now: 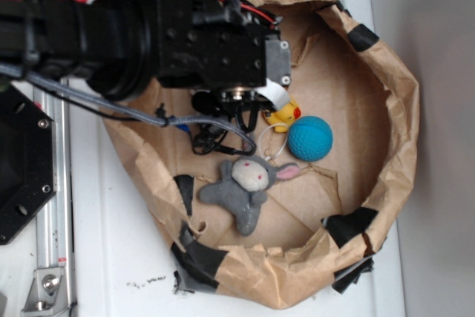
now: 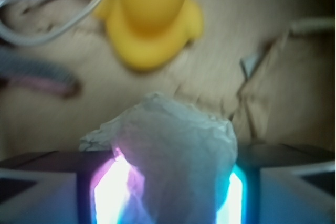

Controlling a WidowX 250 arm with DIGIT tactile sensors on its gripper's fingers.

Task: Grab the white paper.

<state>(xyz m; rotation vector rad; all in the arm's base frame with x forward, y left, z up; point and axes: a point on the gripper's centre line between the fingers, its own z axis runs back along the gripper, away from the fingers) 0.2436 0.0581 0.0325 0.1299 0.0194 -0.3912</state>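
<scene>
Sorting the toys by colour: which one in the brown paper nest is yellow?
The rubber duck, just beside the pincer. The ball is blue and the plush bunny is grey.

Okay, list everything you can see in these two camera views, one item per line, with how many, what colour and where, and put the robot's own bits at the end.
white paper: one, white, wrinkled wad sitting between the gripper fingers in the wrist view; hidden under the arm in the exterior view
rubber duck: one, yellow, on the brown paper floor next to the ball
ball: one, teal blue, right of the duck
plush bunny: one, grey with a pale face and pink ear, lying below the duck
brown paper nest: one, brown with black tape patches, ringing the toys
table: one, white, under the nest
cables: several, grey, trailing from the arm
gripper: one, fingers either side of the paper
robot arm: one, black, upper left
</scene>
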